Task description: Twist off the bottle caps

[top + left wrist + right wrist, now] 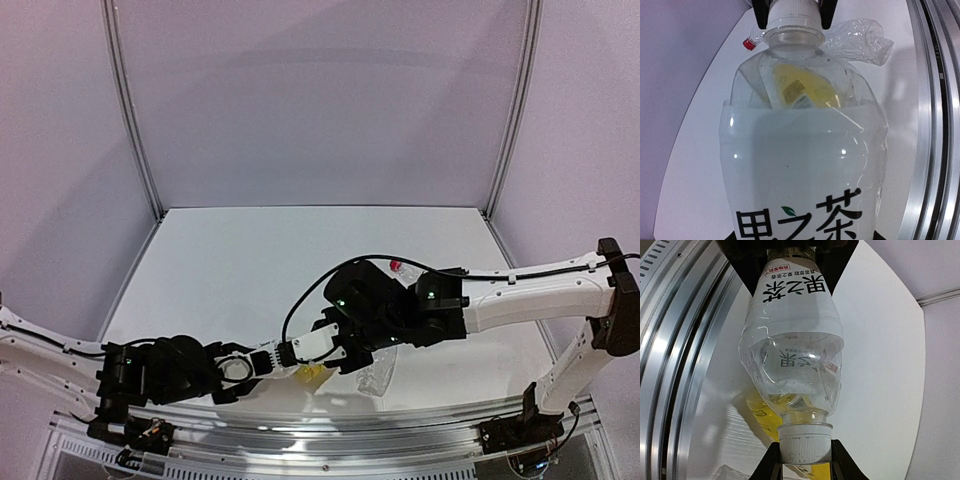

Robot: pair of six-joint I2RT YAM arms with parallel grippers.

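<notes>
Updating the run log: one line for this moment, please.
left jaws shut on labelled bottle | right jaws shut on white cap | cap not yet off

White table [230,270] bears yellow bottle [312,373] and crumpled clear bottle [382,376].

Twelve o'clock, the desk [230,265] lies wide open. Centre's blocked: labelled bottle [800,165] strung between left fingers [837,262] and right fingers [844,465] pinching its white cap [804,442]. Yellow bottle [312,373] and crumpled clear bottle [380,376] crowd six o'clock.

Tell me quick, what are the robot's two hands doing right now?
Left hand: closed on the clear tea bottle.
Right hand: closed on that bottle's white cap.
</notes>
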